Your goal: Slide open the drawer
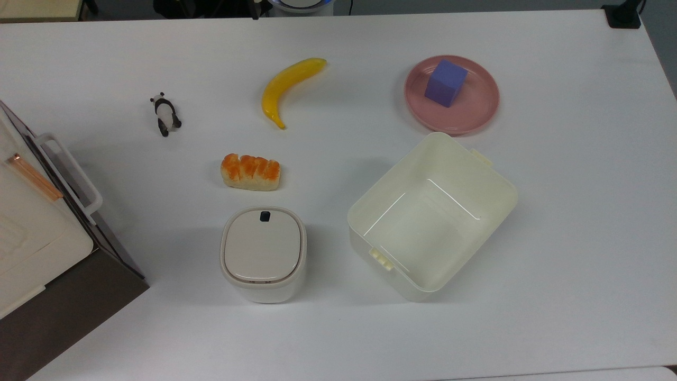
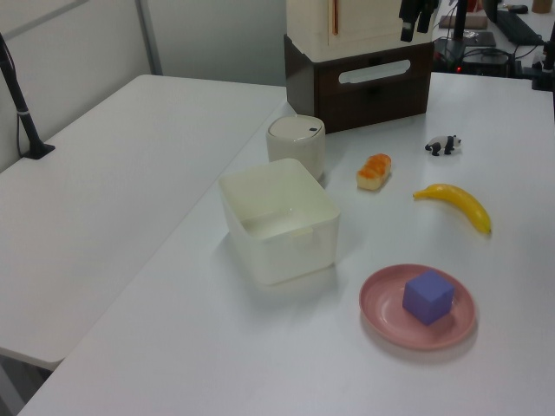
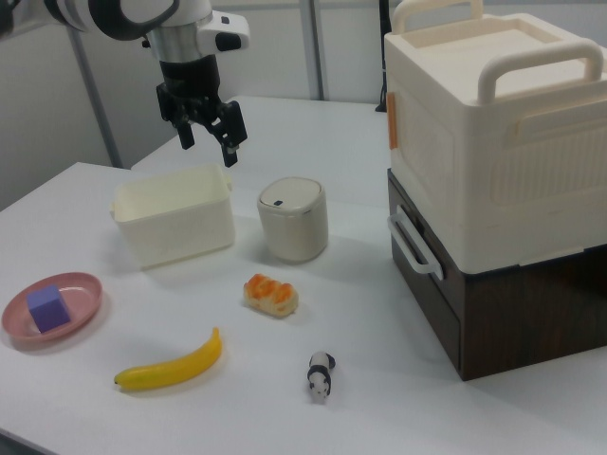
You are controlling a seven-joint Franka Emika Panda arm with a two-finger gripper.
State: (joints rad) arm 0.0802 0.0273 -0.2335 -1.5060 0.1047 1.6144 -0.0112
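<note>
Drawer (image 3: 424, 277) sits shut under the white box (image 3: 493, 133) at your right view's 3 o'clock, its white bar handle (image 3: 410, 244) untouched; gripper (image 3: 208, 132) hangs in the air at 11 o'clock, well apart, fingers spread open and holding nothing, above the cream bin (image 3: 174, 217); bread loaf (image 3: 270, 293) lies near centre.

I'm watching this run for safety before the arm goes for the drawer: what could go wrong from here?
1. The open black gripper hangs well away from the dark brown wooden drawer, so its path may sweep the small lidded white bin or the toy bread loaf.
2. The drawer's white bar handle is slim; a misaligned grasp could slip.
3. The big cream handled box stacked on top might shift under a hard pull.
</note>
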